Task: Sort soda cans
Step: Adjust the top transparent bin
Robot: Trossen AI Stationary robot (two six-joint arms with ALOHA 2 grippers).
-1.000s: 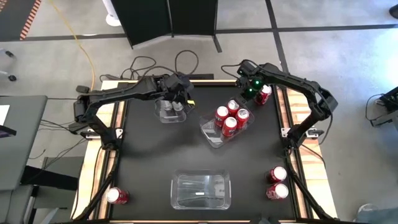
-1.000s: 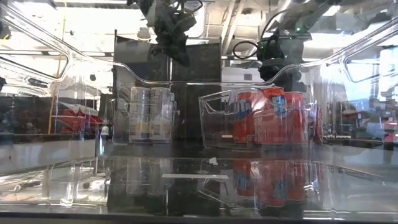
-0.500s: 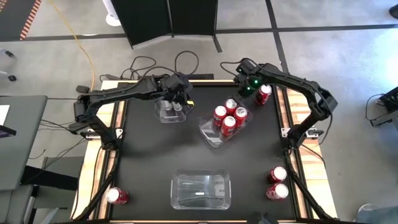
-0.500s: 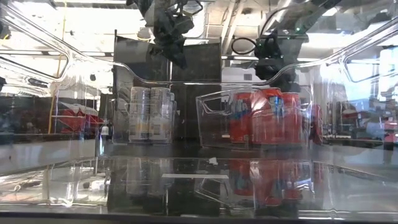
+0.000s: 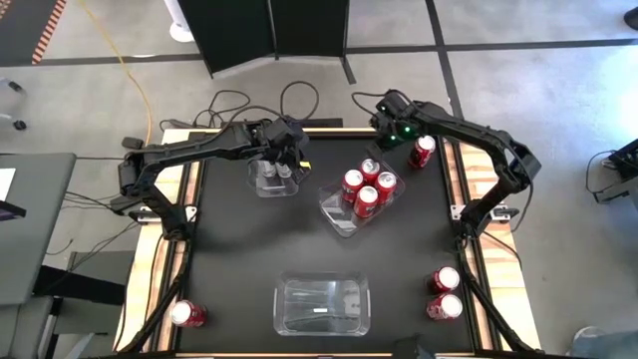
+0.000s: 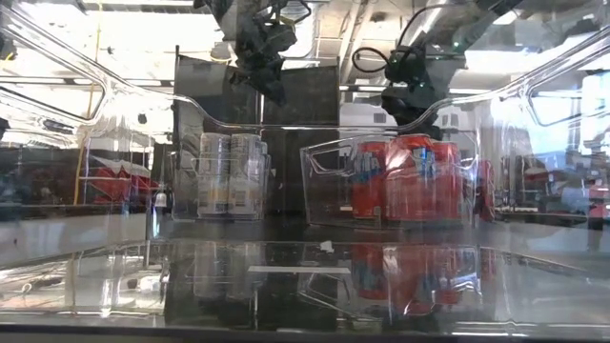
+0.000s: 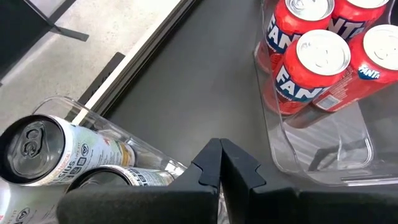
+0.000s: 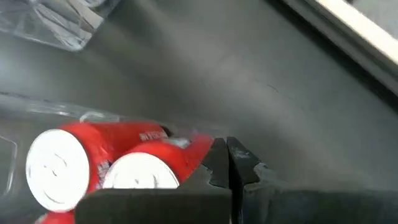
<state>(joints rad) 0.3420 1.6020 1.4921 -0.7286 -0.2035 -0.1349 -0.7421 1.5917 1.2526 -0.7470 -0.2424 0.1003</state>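
We see a robotics lab or workshop. Bare concrete floor (image 5: 518, 90), loose cables (image 5: 239, 102) and a black-topped test table (image 5: 239, 249) mark it.

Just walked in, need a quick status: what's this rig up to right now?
Two arms are sorting soda cans into clear bins. The left end effector is shut and empty above the bin of silver cans. The right end effector is shut and empty at the far end of the bin of red cans, beside a loose red can. Three more red cans wait near the front corners; the front bin holds none.
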